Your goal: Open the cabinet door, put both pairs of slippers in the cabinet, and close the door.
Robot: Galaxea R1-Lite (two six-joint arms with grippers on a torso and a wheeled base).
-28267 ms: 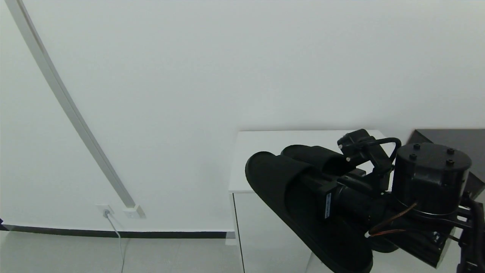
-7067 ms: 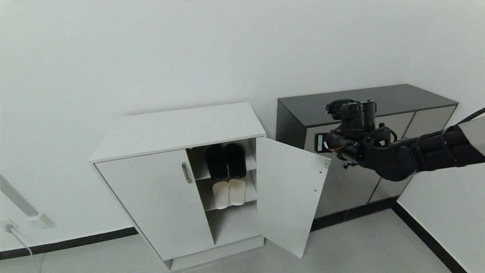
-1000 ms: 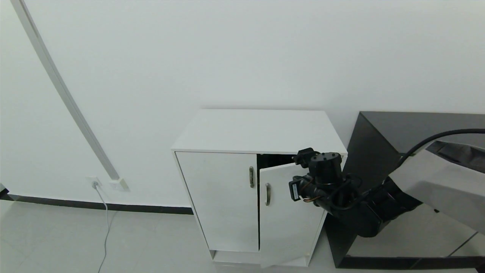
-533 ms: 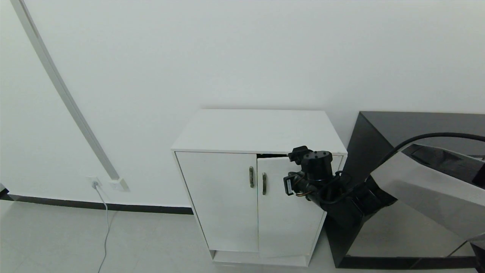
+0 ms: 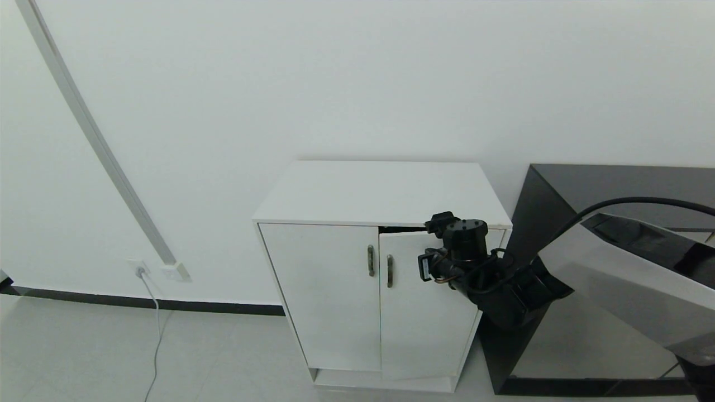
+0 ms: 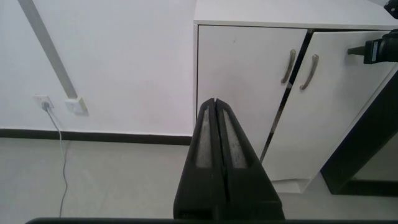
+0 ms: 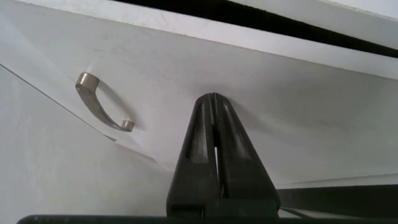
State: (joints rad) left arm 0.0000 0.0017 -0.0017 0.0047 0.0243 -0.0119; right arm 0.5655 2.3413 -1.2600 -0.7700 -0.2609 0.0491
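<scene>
- You are facing one white cabinet [image 5: 380, 192] with two doors, the left door [image 5: 324, 296] and the right door [image 5: 424, 318], each carrying one handle.
- The right door is sitting nearly flush, showing a dark slit along its top.
- Your right gripper [image 7: 213, 98] is pressing clenched jaws against it.
- Your left gripper [image 6: 214, 102] is hanging clenched, well apart.
- One dark sideboard [image 5: 603, 184] is standing just beside the cabinet.

Place: was probably a sparse, home-style entryway room.
Signs: white wall [image 5: 357, 72], grey tiled floor [image 5: 223, 357], white cabinet [image 5: 329, 296] stood beside a dark sideboard [image 5: 609, 181], wall socket [image 5: 139, 270] with cord.
</scene>
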